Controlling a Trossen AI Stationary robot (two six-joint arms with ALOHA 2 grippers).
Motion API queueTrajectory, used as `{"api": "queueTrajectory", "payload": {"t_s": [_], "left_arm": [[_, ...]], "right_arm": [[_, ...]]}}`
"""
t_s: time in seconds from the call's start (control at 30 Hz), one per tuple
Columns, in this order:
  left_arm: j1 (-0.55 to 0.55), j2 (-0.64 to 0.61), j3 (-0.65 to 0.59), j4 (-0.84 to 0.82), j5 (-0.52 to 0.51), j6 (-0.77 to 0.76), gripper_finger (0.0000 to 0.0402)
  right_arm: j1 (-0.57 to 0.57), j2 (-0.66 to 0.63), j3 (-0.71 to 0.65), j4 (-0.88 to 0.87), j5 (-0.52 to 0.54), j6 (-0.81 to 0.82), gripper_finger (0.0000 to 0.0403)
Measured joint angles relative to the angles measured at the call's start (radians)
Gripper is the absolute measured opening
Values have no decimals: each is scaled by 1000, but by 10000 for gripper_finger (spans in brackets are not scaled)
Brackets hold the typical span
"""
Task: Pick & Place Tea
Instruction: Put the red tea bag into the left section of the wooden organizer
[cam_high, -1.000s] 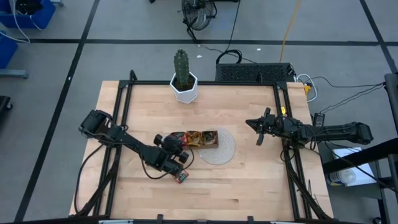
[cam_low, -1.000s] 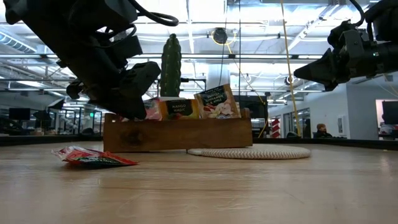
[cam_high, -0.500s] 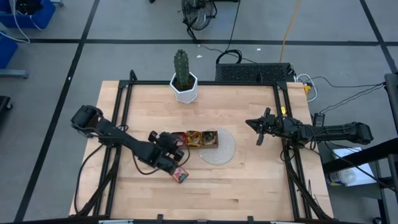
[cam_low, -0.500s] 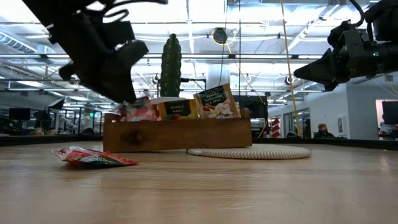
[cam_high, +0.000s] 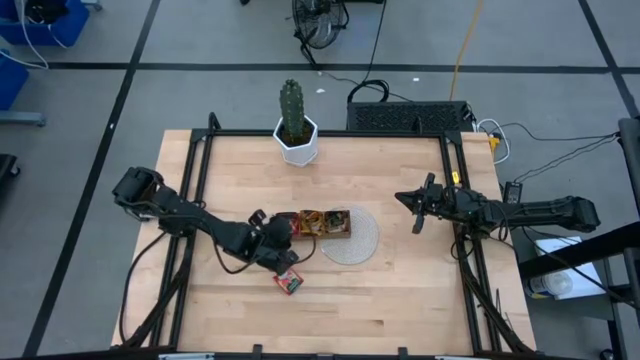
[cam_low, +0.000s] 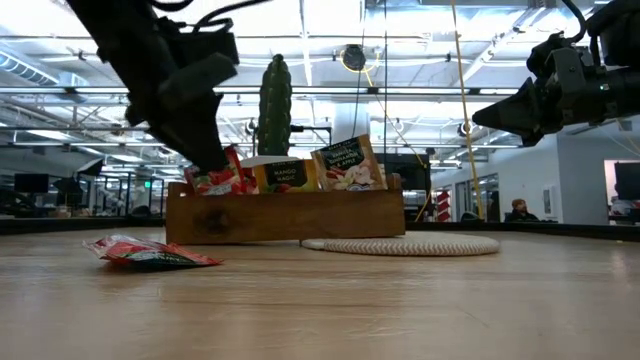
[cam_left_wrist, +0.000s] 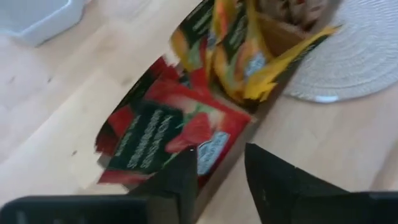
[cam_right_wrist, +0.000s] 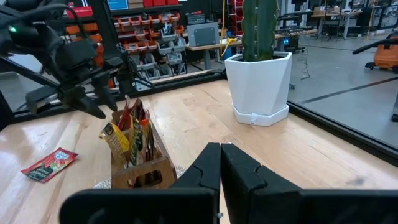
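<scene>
Left gripper: the left gripper (cam_high: 283, 240) is at the left end of the wooden tray (cam_high: 340, 237), low over it. In the left wrist view its two dark fingers (cam_left_wrist: 186, 180) stand a little apart, with a red sachet (cam_left_wrist: 180, 127) just past the tips. I cannot tell if they pinch it or have let it go.
Red sachet: flat, square, red with a dark green label and a white mark. It leans in the left end of the tray, as the low view (cam_low: 222, 176) shows too.
Other sachets in tray: orange-yellow ones (cam_low: 286, 174) and a pale one (cam_low: 350, 163) stand upright in the tray, side by side.
Loose sachet: one more red sachet (cam_high: 289, 282) lies flat on the table (cam_high: 400, 300), in front of the tray's left end and apart from it.
Mat: a round woven mat (cam_high: 362, 240) lies under the right end of the tray.
Cactus: a green cactus in a white pot (cam_high: 296, 140) stands at the far edge of the table.
Right gripper: the right gripper (cam_high: 416, 205) hangs over the right side of the table, well apart from the tray, fingers pressed together and holding nothing.
High, low and right wrist views: the loose sachet's place beside the tray.
Low and right wrist views: the sachets rise above the tray's rim.
Left wrist view only: the print on the red sachet.
</scene>
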Motion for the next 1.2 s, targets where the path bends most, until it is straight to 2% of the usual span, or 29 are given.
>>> {"api": "queueTrajectory", "payload": {"t_s": [0.13,0.27,0.33,0.57,0.77,1.2], "left_arm": [[5,0,7,13,1,39,90],[17,0,7,11,35,39,25],[22,0,7,11,36,39,8],[27,0,7,22,39,44,4],[37,53,6,89,70,75,2],[80,82,7,77,89,58,1]], "right_arm": [[0,0,0,0,0,0,0],[0,0,0,0,0,0,0],[0,0,0,0,0,0,0],[0,0,0,0,0,0,0],[0,0,0,0,0,0,0],[0,0,0,0,0,0,0]]}}
